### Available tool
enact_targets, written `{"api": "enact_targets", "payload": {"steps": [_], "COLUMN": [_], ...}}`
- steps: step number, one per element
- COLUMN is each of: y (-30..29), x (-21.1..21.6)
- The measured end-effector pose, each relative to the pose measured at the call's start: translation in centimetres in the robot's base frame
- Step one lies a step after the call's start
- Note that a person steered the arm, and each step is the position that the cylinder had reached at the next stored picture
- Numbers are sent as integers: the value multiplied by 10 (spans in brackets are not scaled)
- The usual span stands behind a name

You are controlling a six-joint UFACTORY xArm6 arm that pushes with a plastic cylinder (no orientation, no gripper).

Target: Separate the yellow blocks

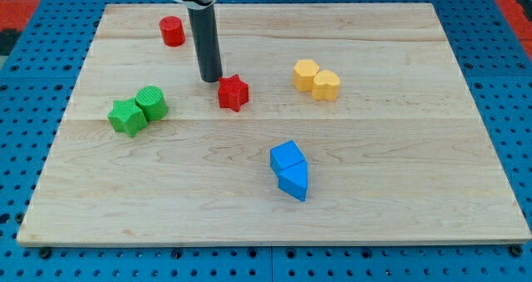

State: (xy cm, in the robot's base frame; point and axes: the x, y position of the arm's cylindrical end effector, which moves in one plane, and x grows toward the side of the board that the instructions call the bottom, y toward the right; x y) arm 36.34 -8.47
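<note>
Two yellow blocks touch each other right of the board's middle: a yellow hexagon (305, 73) on the left and a yellow heart-shaped block (327, 85) on the right. My tip (210, 79) rests on the board well to their left, just left of a red star (233, 92) and nearly touching it. The dark rod rises from the tip to the view's top.
A red cylinder (172, 31) stands near the top left. A green star (126, 116) and a green cylinder (152, 103) touch at the left. A blue cube (288, 157) and a blue triangular block (293, 182) touch below the middle. The wooden board (416, 199) ends in blue pegboard.
</note>
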Motion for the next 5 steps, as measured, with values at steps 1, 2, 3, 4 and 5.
{"api": "enact_targets", "payload": {"steps": [1,2,3,4,5], "y": [69,134,185,170,155], "x": [-30,-56,-11,12,13]}}
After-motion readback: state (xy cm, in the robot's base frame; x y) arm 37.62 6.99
